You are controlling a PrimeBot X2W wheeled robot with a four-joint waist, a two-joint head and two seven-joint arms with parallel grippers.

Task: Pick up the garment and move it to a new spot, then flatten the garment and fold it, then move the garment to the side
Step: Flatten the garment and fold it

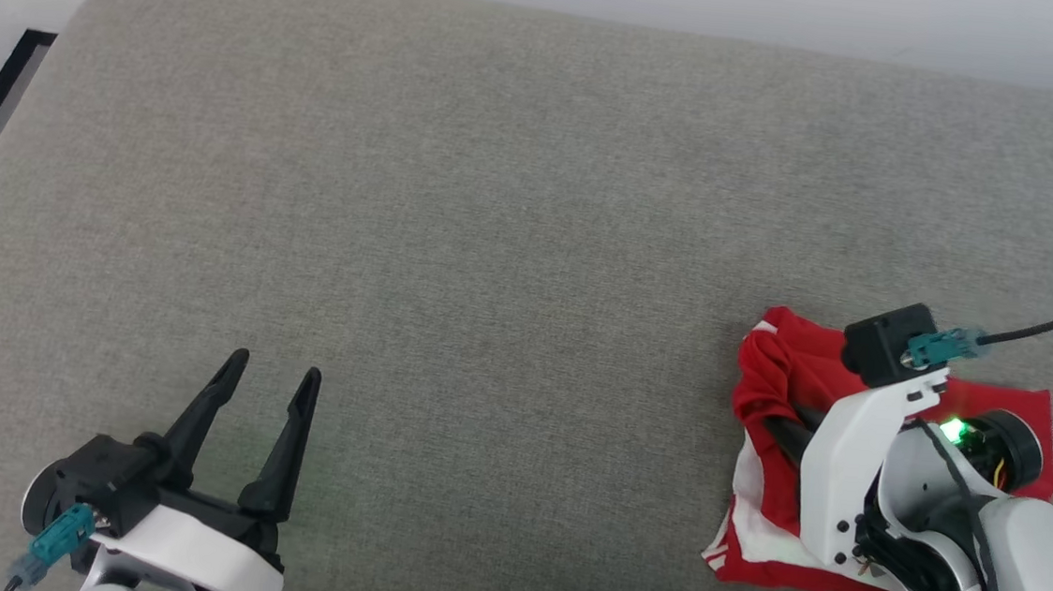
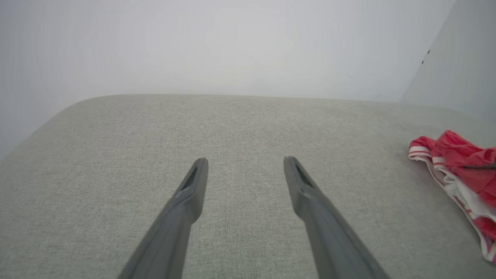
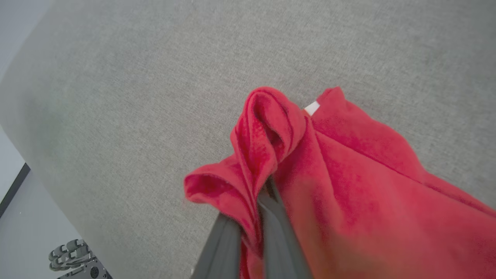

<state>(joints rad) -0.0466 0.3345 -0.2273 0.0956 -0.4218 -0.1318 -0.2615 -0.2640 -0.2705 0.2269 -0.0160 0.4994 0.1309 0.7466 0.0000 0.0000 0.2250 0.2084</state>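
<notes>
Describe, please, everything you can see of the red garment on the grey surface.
The garment is a red, soft, fleecy-looking shirt with white sleeve ends and thin red-and-white stripe trim. It lies folded into a compact bundle near the right side of the grey upholstered surface. The right end effector is shut on a bunched fold that rises in a ridge. A small white tag shows at one edge.

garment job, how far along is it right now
Near its end. Done: the right gripper is shut on a bunched fold of the garment. In hand: moving the folded garment to the side. Left to do: finishing setting it aside and letting go. The left gripper is open and empty.
</notes>
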